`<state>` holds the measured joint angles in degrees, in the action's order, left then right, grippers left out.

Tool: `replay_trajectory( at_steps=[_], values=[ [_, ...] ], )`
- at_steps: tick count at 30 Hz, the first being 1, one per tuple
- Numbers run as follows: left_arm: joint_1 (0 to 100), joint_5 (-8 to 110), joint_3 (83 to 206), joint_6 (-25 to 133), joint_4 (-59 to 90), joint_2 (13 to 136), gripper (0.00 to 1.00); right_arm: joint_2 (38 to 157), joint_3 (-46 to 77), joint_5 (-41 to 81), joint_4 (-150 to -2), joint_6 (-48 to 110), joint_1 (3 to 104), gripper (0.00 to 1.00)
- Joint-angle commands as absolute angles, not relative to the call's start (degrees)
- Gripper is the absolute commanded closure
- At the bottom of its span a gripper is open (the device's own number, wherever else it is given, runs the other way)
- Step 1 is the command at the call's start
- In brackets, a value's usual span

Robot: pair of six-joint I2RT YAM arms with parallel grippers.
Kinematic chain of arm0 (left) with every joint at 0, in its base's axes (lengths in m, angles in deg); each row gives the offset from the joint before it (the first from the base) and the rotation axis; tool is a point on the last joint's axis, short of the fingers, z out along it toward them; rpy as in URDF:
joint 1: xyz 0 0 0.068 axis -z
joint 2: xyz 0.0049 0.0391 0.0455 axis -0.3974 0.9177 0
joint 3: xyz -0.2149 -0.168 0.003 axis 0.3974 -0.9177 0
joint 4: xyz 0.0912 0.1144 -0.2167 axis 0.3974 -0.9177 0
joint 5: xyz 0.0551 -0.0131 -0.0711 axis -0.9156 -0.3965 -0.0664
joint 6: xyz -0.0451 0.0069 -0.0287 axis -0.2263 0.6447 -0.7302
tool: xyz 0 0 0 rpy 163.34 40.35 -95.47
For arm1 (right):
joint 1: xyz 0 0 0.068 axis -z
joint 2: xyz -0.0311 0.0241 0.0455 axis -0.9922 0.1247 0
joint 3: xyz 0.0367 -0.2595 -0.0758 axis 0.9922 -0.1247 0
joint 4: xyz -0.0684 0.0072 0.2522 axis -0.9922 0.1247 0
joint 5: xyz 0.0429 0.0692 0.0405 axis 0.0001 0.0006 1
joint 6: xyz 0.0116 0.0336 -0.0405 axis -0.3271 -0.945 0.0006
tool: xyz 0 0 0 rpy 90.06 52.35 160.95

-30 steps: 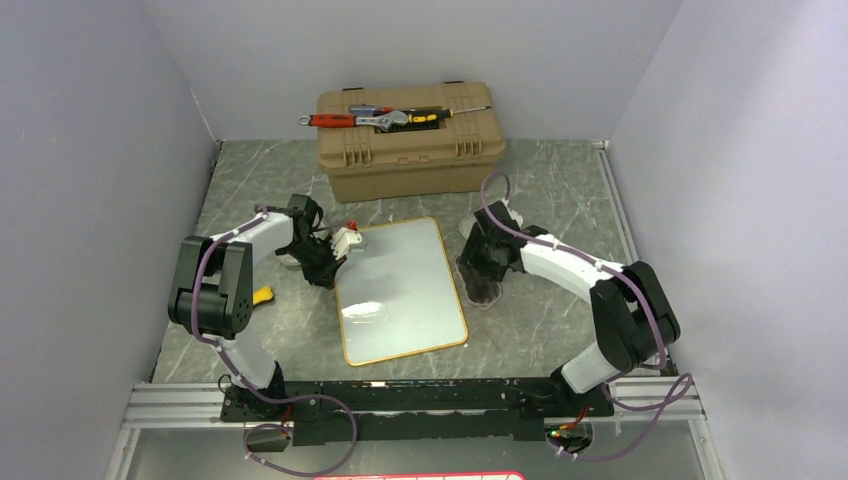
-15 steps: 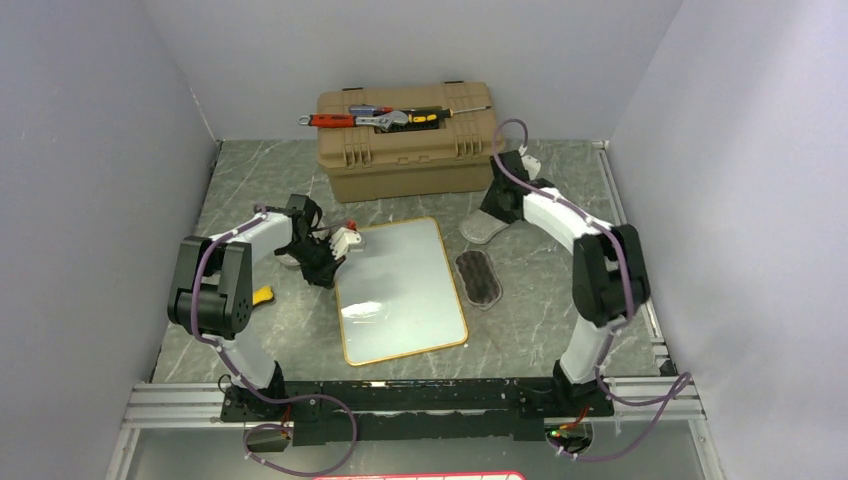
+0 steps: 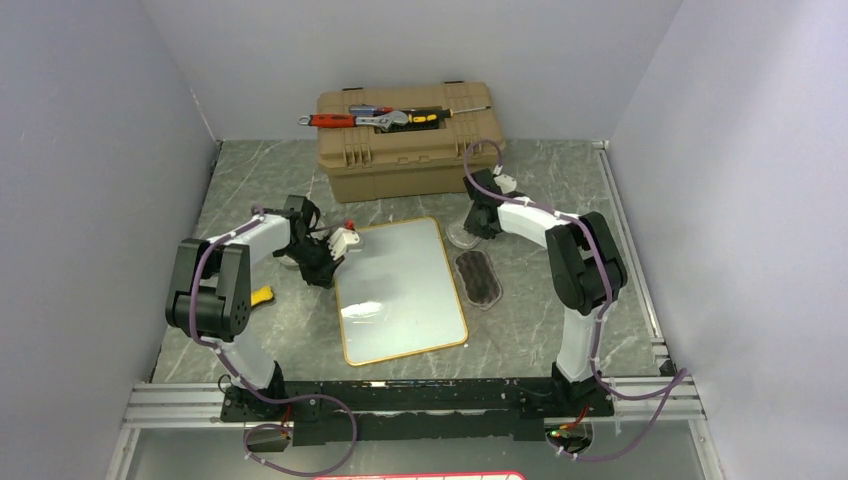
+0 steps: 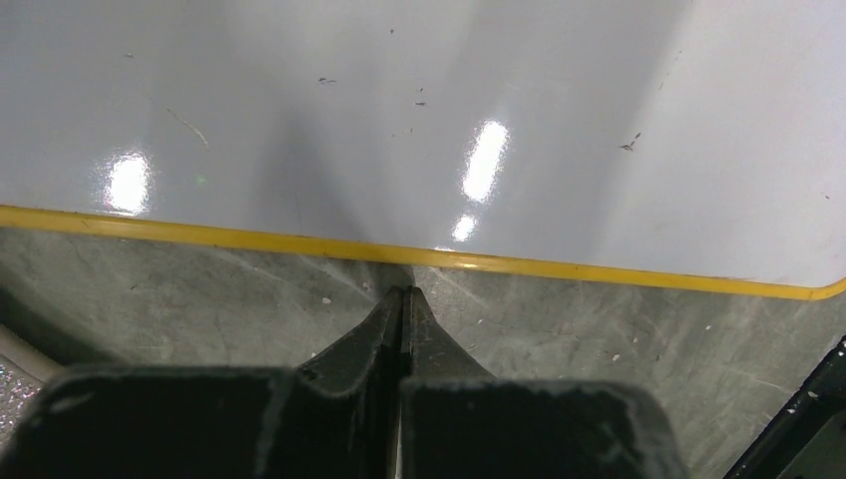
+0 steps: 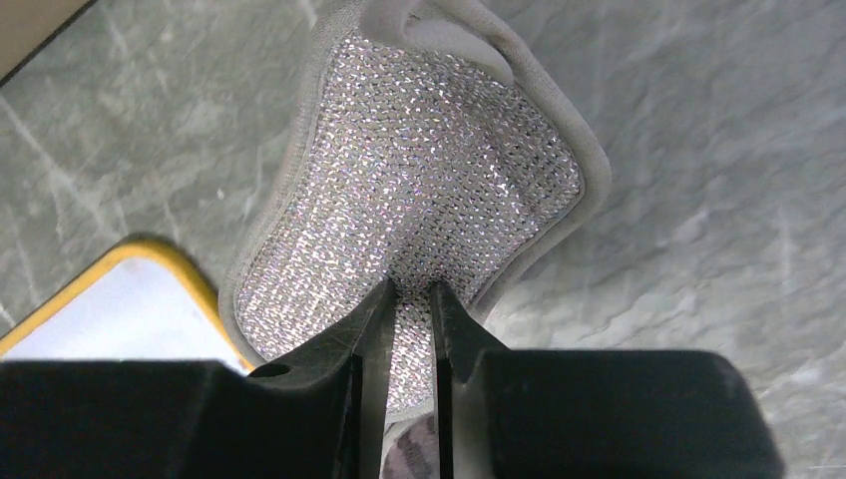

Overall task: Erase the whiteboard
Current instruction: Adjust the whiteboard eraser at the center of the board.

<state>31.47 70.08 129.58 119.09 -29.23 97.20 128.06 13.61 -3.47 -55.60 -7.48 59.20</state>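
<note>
Top external view has the whiteboard (image 3: 400,290) lying flat on the grey table (image 3: 540,330) between both arms, its glossy face bearing specks too small to read, left gripper (image 4: 402,291) pressed shut and empty at its yellow rim, right gripper (image 5: 409,287) nipped nearly closed on a glittery grey pad (image 5: 429,160) beside its far corner

Standing by the left arm, I see the left gripper (image 4: 402,294) with its two black fingers pressed together into one point, low over the grey marbled table (image 4: 200,289). The tip sits just beside the yellow rim of the whiteboard (image 4: 399,120) — glossy white, catching bright glints of light, with only a few faint dark specks on it.
</note>
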Motion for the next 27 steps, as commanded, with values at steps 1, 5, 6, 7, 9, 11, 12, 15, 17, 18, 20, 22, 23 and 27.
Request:
replay_trajectory(
  at_steps=[1,5,6,7,9,11,12,15,17,18,20,22,23,27],
  values=[
    [31.0,65.2,126.5,121.7,-25.5,98.2,0.94,125.1,10.4,0.2,-56.8,-11.8,57.1,0.78],
    [31.0,65.3,126.1,121.6,-25.2,98.4,0.94,124.1,10.4,-0.1,-56.2,-12.6,56.4,0.75],
    [31.0,65.2,126.0,121.6,-25.2,98.4,0.94,123.5,10.6,-0.6,-55.7,-12.7,56.4,0.73],
    [31.0,65.3,125.9,121.6,-25.2,98.3,0.94,122.7,10.7,-1.1,-55.5,-12.7,56.4,0.69],
    [31.0,65.1,125.7,121.7,-25.2,98.0,0.94,120.3,10.6,-2.6,-55.0,-12.7,56.4,0.62],
    [31.0,65.0,125.6,121.8,-25.2,97.7,0.94,116.8,10.4,-3.9,-54.7,-12.7,56.4,0.53],
    [31.0,65.0,125.5,121.8,-25.2,97.5,0.94,115.2,10.3,-4.3,-54.6,-12.7,56.3,0.48],
    [31.0,65.0,125.2,122.3,-25.6,97.3,0.94,109.0,9.2,-5.8,-53.7,-12.6,54.3,0.39],
    [31.0,65.0,124.6,122.8,-25.3,97.2,0.94,105.2,6.4,-6.1,-52.7,-13.8,52.0,0.36],
    [31.0,65.1,124.2,123.2,-25.1,97.2,0.94,103.3,3.9,-5.8,-52.8,-14.6,50.4,0.35],
    [31.0,65.9,123.6,123.2,-24.5,97.5,0.94,100.2,-1.5,-5.4,-52.9,-16.9,47.0,0.33],
    [31.4,65.9,123.2,123.3,-23.7,97.9,0.94,98.5,-6.9,-5.5,-52.9,-19.7,43.4,0.3],
    [31.7,65.4,123.0,123.5,-23.6,98.1,0.94,98.1,-10.0,-5.0,-53.4,-21.1,41.1,0.29],
    [31.7,65.6,123.2,124.3,-24.1,98.5,0.94,98.2,-15.1,-5.3,-54.0,-26.2,35.6,0.27]
  ],
)
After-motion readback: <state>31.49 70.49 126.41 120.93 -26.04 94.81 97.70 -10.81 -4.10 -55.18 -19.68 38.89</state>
